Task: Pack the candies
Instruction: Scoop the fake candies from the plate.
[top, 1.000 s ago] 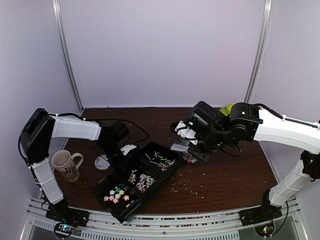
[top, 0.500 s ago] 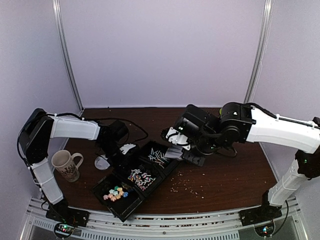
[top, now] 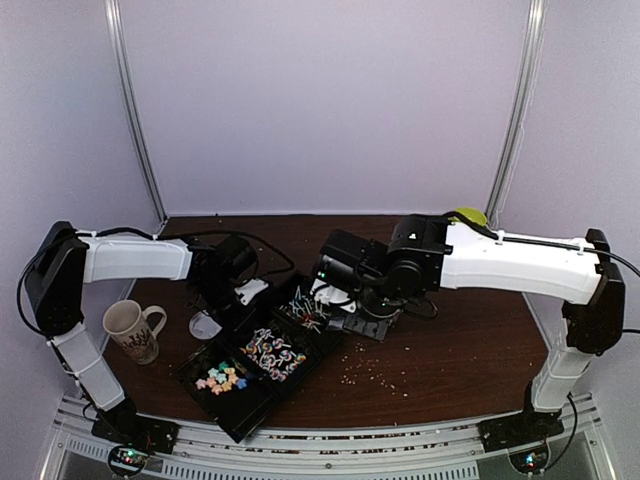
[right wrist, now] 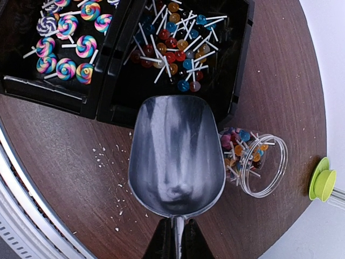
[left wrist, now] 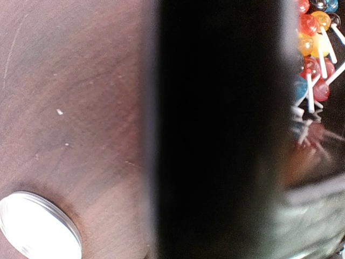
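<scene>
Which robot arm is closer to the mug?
Left. The left gripper holds the edge of the black tray, near the mug. The right gripper, holding the scoop, is at the tray's other side, farther off.

My two arms: white shells, black joints.
Left arm (top: pixel 135 258) above the mug (top: pixel 128 330), right arm (top: pixel 510 262) well right of it; I see a black cable (top: pixel 545 241) running along the right one.

The brown worktop (top: pixel 470 345) bears a black tray (right wrist: pixel 54 91) under the left tool (top: pixel 247 292), a mug (top: pixel 130 330) and round lid (top: pixel 205 325) to its left, an upright jar (right wrist: pixel 253 159) just beside the right tool (right wrist: pixel 175 245), and scattered crumbs (top: pixel 372 376).
</scene>
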You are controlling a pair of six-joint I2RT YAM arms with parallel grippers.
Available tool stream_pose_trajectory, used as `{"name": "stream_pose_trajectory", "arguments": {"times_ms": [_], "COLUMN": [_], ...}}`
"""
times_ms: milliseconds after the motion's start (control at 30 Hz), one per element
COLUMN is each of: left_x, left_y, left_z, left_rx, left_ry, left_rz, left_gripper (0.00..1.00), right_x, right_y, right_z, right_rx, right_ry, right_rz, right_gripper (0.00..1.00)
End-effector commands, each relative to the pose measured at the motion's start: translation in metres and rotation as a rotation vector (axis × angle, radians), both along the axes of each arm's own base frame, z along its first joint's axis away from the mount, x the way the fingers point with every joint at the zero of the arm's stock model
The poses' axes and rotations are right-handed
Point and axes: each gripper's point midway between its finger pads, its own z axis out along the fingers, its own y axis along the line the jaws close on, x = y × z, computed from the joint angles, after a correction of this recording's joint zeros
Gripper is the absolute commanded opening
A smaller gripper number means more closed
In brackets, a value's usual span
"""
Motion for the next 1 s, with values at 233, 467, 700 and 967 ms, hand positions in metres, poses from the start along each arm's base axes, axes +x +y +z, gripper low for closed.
{"name": "stream_pose_trajectory", "arguments": {"times_ms": [233, 467, 700, 967], "left_x": [0.013, 0.012, 0.011, 0.01], "left_y": [-0.021, -0.024, -0.028, -0.032], "left_z": [0.034, 0.037, 0.042, 0.045], "left_rx": [-0.092, -0.1, -0.119, -0.144], "left_ry": [-0.087, -0.096, -0.107, -0.105], "left_rz": [-0.034, -0.043, -0.057, -0.067], "left_gripper": [0.0, 0.0, 0.0, 0.0], "right_x": [0.005, 0.011, 0.024, 0.025], "right_y": [0.0, 0.009, 0.026, 0.052], "right_z": [-0.021, -0.047, -0.076, -0.093], "right_rx": [-0.124, -0.155, -0.137, 0.025], "right_ry": [0.029, 0.106, 0.18, 0.195], "right_rz": [0.008, 0.015, 0.0, 0.031], "right_gripper": [0.0, 0.0, 0.0, 0.0]}}
